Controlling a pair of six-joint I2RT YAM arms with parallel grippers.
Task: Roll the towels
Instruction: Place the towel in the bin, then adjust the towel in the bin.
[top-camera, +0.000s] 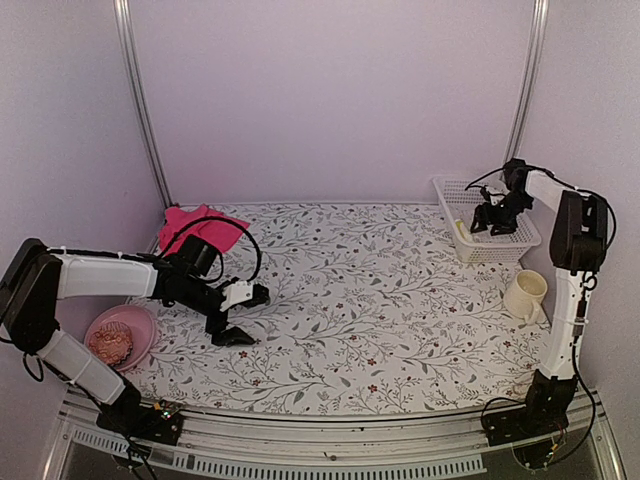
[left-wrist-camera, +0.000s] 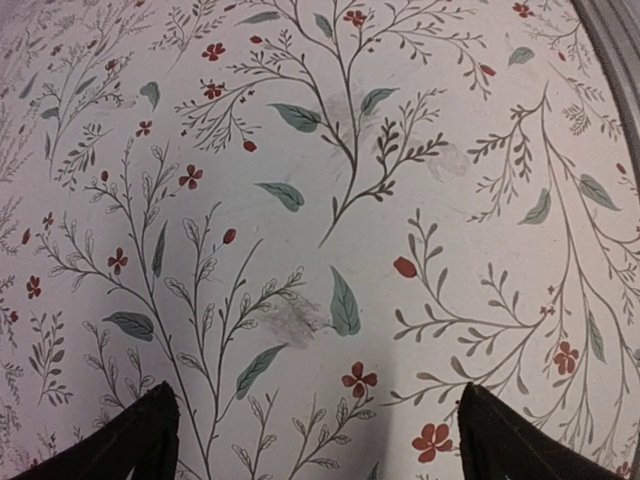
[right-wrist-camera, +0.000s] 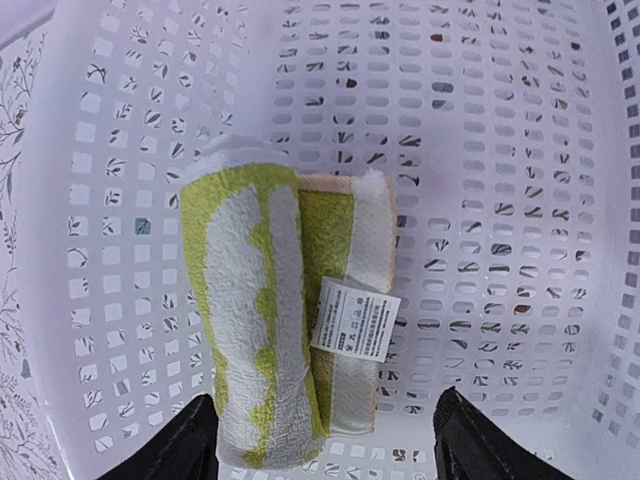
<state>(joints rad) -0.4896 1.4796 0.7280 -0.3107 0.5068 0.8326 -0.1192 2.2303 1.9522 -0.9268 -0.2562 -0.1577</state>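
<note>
Your right pincer (right-wrist-camera: 325, 445) hangs over the white basket (top-camera: 497, 250), jaws spread clear either side of the yellow-green towel (right-wrist-camera: 265, 320), gripping nothing. That towel lies rolled on the basket floor, label up. Your left pincer (left-wrist-camera: 315, 440) is spread wide too and empty, low over the flowered surface (left-wrist-camera: 330, 150), well apart from the basket. The pink towel (top-camera: 205, 228) sits crumpled right across the surface from the basket.

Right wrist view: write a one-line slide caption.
Rolled yellow-green and white cloth towel lies in the white perforated plastic basket, open fingers above it.
</note>
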